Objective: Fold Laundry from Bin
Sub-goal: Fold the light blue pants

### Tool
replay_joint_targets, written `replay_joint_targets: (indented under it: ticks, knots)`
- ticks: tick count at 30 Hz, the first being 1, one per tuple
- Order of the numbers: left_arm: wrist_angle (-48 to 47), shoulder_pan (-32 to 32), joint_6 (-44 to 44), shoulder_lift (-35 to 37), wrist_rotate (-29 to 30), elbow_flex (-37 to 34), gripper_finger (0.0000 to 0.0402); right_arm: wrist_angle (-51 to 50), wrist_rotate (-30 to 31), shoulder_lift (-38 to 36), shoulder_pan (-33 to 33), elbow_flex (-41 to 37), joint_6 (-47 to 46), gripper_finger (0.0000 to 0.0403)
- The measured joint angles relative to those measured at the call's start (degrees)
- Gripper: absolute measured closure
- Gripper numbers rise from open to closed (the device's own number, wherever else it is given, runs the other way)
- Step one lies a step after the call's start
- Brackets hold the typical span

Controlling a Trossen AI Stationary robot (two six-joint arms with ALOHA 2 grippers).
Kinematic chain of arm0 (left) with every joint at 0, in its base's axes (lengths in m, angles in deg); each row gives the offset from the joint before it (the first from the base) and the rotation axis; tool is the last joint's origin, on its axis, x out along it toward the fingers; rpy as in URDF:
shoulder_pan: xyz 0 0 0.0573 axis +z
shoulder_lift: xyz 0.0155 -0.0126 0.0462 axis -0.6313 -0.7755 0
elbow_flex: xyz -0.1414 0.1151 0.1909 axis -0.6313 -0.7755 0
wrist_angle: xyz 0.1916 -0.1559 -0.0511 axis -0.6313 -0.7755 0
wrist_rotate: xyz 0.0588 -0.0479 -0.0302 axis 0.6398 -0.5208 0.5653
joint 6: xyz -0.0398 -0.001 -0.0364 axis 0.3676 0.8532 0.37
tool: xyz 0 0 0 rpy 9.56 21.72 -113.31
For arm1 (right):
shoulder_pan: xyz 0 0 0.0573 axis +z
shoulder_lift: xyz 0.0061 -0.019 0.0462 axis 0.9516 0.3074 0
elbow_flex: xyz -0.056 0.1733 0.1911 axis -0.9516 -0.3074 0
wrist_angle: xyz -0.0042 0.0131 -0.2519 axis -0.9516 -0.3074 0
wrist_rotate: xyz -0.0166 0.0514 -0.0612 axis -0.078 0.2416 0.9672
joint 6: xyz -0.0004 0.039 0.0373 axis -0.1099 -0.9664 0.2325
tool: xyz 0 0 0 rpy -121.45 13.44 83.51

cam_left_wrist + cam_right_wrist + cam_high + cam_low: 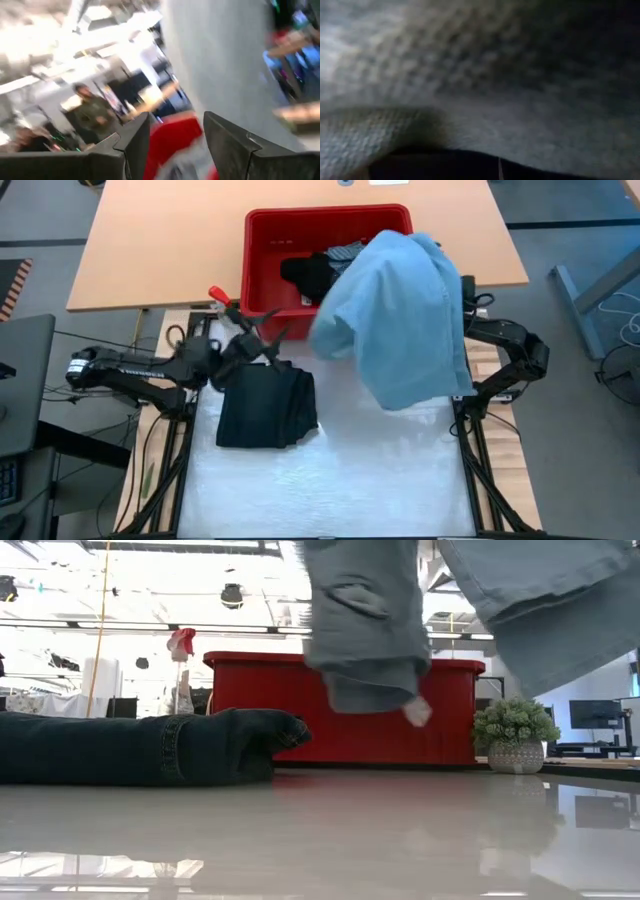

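Jeans: light blue denim jeans (400, 320) hang above the white table, draped over the right arm, long axis running from the red bin (265, 270) toward the table.
Right jaws: hidden under denim, closed, apparently gripping it.
Left gripper (268, 340): jaws apart, empty, just left of the hanging edge, above the dark navy piece (265, 405).

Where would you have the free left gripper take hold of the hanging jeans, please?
Probably the lower hem of the jeans, approached from the left gripper's own side: that edge hangs loose above the table, while the top is covered and held up on the right.
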Motion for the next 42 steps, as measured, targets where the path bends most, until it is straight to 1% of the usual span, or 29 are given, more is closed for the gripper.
replay_joint_targets:
  ticks: [1,2,3,4,6,7,10,13,15,18,21,25,29,34,36,38,40,42]
  knots:
    - [3.6,-1.6,-2.5,0.0,1.1,0.1,0.0226,-0.9,-0.1,0.0,0.0,0.0,-0.6,0.0381]
    - [6.8,-2.8,-4.4,0.0,1.0,0.1,0.0226,-1.9,0.0,0.0,0.0,0.0,-1.0,0.0381]
    - [9.3,-3.8,-5.4,0.1,-0.2,0.1,0.0226,-2.9,0.2,0.0,0.0,-0.1,-1.0,0.0381]
    - [10.7,-4.2,-5.5,0.1,-2.7,0.1,0.0226,-3.8,1.0,-0.3,0.3,-0.1,-0.6,0.0381]
    - [10.8,-3.8,-4.7,-0.4,-8.7,0.2,0.0226,-4.8,3.5,-0.6,0.8,-0.1,0.9,0.0381]
    - [10.9,-2.9,-3.5,-1.4,-10.7,0.2,0.0226,-5.1,4.6,-0.7,1.1,-0.1,1.3,0.0381]
    - [10.0,-0.8,0.2,-4.7,-13.4,0.6,0.0226,-7.2,5.2,-0.7,2.2,-0.1,2.2,0.0381]
    - [11.0,-0.1,2.2,-8.0,-15.4,3.6,0.0226,-11.6,7.0,-0.5,3.5,-0.1,4.4,0.0381]
    - [11.5,-0.1,2.2,-10.6,-15.3,5.8,0.0226,-12.1,8.1,-0.4,4.1,-0.2,4.6,0.0381]
    - [9.9,-0.3,1.7,-15.3,-13.8,8.4,0.0226,-11.9,9.0,-0.4,4.4,-0.2,4.7,0.0381]
    - [10.3,-1.4,1.6,-17.5,-13.4,10.2,0.0226,-11.6,9.1,-0.4,4.3,-0.2,4.7,0.0381]
    - [10.1,-2.1,1.6,-19.6,-12.8,10.9,0.0226,-11.7,9.0,-0.4,4.3,0.4,4.6,0.0381]
    - [10.4,-2.2,3.3,-19.7,-13.0,10.9,0.0226,-12.2,8.4,-0.4,4.2,0.9,4.6,0.0381]
    - [10.5,-0.1,6.2,-19.7,-13.2,10.9,0.0226,-13.2,8.4,-0.4,4.8,0.9,4.9,0.0381]
    - [10.5,0.5,8.1,-19.7,-13.7,10.9,0.0226,-14.2,9.9,-0.4,5.4,0.9,6.5,0.0381]
    - [10.2,1.0,9.4,-19.7,-14.1,10.9,0.0226,-14.8,13.3,-0.4,6.3,0.9,8.8,0.0381]
    - [11.1,1.2,9.4,-20.5,-13.6,10.9,0.0226,-15.3,16.9,-0.4,7.1,0.9,10.3,0.0382]
    - [11.1,1.2,9.0,-20.7,-12.8,10.9,0.0226,-16.6,18.6,-0.4,7.5,0.9,11.5,0.0383]
